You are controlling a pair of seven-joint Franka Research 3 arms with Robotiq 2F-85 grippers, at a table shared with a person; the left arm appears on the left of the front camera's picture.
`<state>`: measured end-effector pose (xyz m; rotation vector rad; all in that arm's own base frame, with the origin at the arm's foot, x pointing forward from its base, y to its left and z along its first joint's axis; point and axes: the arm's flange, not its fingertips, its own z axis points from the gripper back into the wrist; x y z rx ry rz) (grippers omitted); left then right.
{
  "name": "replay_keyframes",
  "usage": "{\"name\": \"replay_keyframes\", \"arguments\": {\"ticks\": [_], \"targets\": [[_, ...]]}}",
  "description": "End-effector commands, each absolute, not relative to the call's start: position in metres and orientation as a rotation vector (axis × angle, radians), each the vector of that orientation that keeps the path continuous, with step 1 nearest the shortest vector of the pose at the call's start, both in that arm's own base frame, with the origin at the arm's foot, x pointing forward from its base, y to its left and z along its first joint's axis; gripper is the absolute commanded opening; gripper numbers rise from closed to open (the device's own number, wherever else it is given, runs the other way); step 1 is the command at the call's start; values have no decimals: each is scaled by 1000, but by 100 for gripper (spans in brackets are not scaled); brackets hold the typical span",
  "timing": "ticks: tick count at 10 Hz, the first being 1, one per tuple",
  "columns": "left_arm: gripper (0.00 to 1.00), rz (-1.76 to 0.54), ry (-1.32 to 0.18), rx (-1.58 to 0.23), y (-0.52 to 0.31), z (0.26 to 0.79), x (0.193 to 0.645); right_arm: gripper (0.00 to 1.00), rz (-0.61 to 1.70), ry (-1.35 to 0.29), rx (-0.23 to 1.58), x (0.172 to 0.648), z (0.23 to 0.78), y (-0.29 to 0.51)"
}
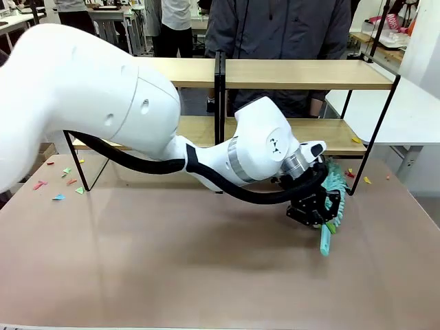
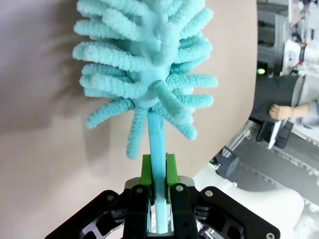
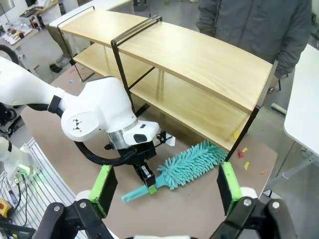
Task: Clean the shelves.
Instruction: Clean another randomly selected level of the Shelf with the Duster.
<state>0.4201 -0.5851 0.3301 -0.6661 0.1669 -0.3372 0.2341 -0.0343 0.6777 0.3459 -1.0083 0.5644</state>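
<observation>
The shelves [image 1: 295, 74], light wooden boards on a thin black frame, stand at the far side of the brown table [image 1: 172, 268]; the right wrist view has the shelves [image 3: 199, 64] from above. My left gripper [image 1: 324, 218] reaches across to the right, low over the table in front of the right section, shut on the handle of a teal fluffy duster [image 1: 337, 184]. In the left wrist view the green pads [image 2: 146, 169] clamp the duster handle [image 2: 158, 134]. The duster [image 3: 192, 162] lies near the rack's right leg. My right gripper [image 3: 166, 174] hovers high above it, open.
Coloured paper scraps [image 1: 62, 182] lie on the table at the left and more scraps [image 1: 357, 172] at the right; a yellow scrap [image 1: 355, 140] sits on the lower board. A person [image 1: 275, 27] stands behind the rack. A white table [image 1: 419, 110] adjoins at the right.
</observation>
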Motion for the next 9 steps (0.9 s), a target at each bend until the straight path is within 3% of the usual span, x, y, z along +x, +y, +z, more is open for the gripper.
{"name": "replay_keyframes", "arguments": {"ticks": [1,6,9], "targets": [[3,-385,219,-651,-603,332,421,100,571,-1011,355,234,678,-34],[3,-351,165,-947,-582,341,429,100,571,-1011,355,234,678,-34],[3,-339,178,-919,-572,340,430,100,571,-1011,355,234,678,-34]]}}
